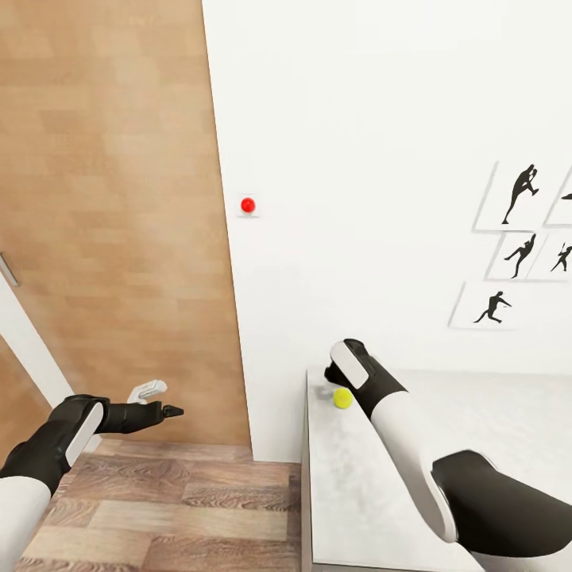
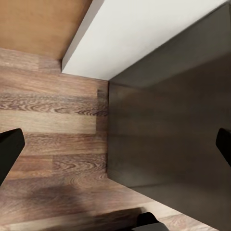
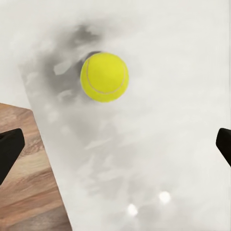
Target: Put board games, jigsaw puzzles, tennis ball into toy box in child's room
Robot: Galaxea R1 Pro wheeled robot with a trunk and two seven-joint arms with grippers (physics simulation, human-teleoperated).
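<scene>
Nearest in the head view, the right arm reaches forward over the pale mottled table [image 1: 357, 492], white forearm giving way to a black wrist near the table's far corner. The right gripper [image 3: 115, 144] hangs above the table top with its two dark fingertips spread wide — released, holding nothing. The tennis ball [image 1: 342, 398] rests on the table near that far corner, just beside the black wrist; in the right wrist view the ball [image 3: 104, 77] sits on the mottled surface ahead of the spread fingers, untouched, its shadow smudged around it. To the left, the left arm stretches out over the wood plank floor [image 1: 159, 508], apart from the table. The left gripper [image 1: 163, 402] points toward the wooden door [image 1: 111, 199]; in the left wrist view its dark fingertips stand wide apart with nothing between them — unclenched — above the floor and the table's dark grey side panel [image 2: 168, 139]. Farther back, the white wall [image 1: 373, 119] carries a red dome button [image 1: 248, 205] beside the door's edge, and black sports-silhouette pictures [image 1: 520, 254] hang at the right.
</scene>
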